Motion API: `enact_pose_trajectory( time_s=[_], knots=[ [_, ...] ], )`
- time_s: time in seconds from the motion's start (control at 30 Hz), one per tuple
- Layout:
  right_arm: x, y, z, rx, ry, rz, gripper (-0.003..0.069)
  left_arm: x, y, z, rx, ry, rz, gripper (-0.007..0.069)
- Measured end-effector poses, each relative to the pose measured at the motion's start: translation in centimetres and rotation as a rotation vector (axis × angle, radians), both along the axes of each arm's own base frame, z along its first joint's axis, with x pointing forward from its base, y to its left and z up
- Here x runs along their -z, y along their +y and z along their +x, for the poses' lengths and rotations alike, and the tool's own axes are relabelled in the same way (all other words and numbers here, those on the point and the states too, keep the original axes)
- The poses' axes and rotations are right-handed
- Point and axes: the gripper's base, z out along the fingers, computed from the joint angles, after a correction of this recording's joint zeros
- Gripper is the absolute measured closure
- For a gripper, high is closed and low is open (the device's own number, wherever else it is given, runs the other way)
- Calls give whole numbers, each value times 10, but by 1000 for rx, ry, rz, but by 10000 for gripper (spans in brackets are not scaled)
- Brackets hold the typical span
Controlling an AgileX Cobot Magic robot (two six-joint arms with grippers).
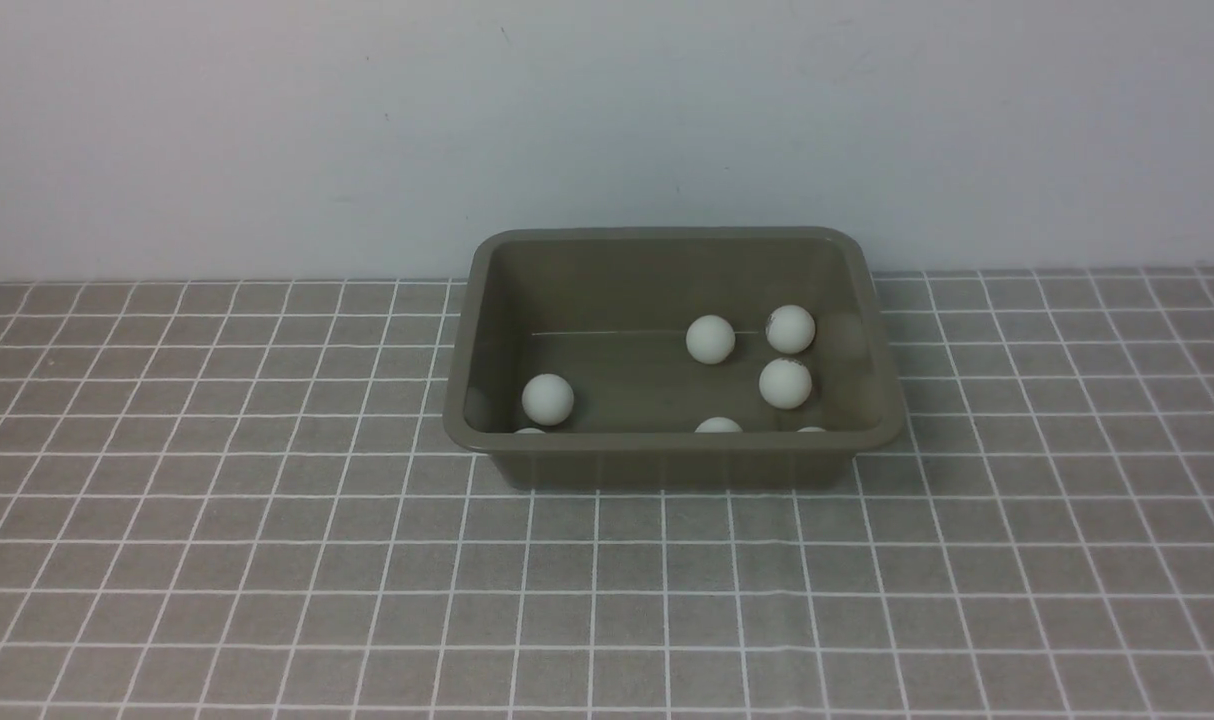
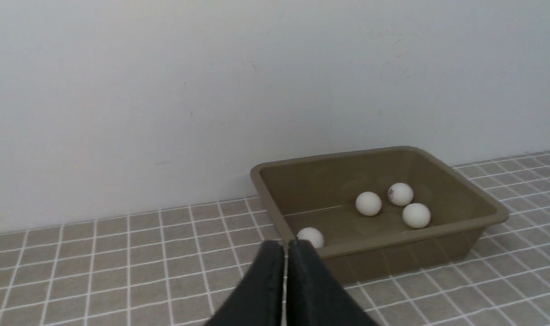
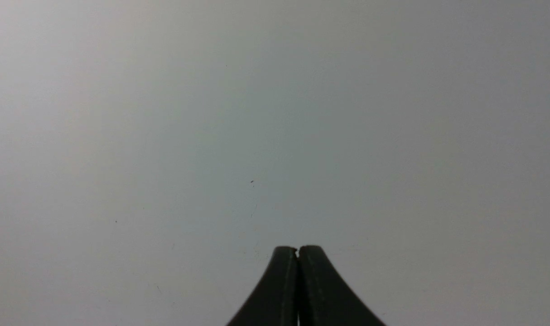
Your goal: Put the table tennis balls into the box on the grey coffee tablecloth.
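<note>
The olive-brown box (image 1: 672, 455) stands on the grey coffee tablecloth (image 1: 267, 560) near the back wall. Several white table tennis balls lie inside it: one at the left (image 1: 548, 398), a cluster of three at the right (image 1: 785, 383), and others half hidden behind the near wall (image 1: 718, 426). No ball shows on the cloth. Neither arm appears in the front view. The left wrist view shows the box (image 2: 393, 235) with balls (image 2: 368, 203) in it, and my left gripper (image 2: 286, 244) shut and empty, short of the box's left end. My right gripper (image 3: 297, 249) is shut, facing only bare wall.
A plain pale wall (image 1: 607, 120) rises right behind the box. The gridded cloth spreads across the whole table to the left, right and front of the box.
</note>
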Motion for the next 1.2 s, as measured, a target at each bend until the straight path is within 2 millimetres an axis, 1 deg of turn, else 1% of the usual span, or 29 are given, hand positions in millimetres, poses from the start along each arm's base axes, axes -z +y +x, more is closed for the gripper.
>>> enact_pose_trajectory(
  time_s=[0.07, 0.17, 0.27, 0.37, 0.43, 0.5, 1.2],
  knots=[
    [0, 0, 0, 0, 0, 0, 671, 9, 0, 5, -38, 15, 8, 629],
    [0, 0, 0, 0, 0, 0, 671, 46, 0, 21, -127, 56, 33, 629],
    [0, 0, 0, 0, 1, 1, 671, 75, 2, 27, -185, 76, 40, 629],
    [0, 0, 0, 0, 1, 1, 671, 117, 3, 32, -206, 145, 66, 629],
    [0, 0, 0, 0, 0, 1, 669, 131, 3, 33, -206, 191, 77, 629],
    [0, 0, 0, 0, 1, 1, 669, 134, 3, 32, -204, 218, 82, 629],
    [0, 0, 0, 0, 0, 0, 669, 134, 4, 32, -210, 219, 84, 629]
  ],
)
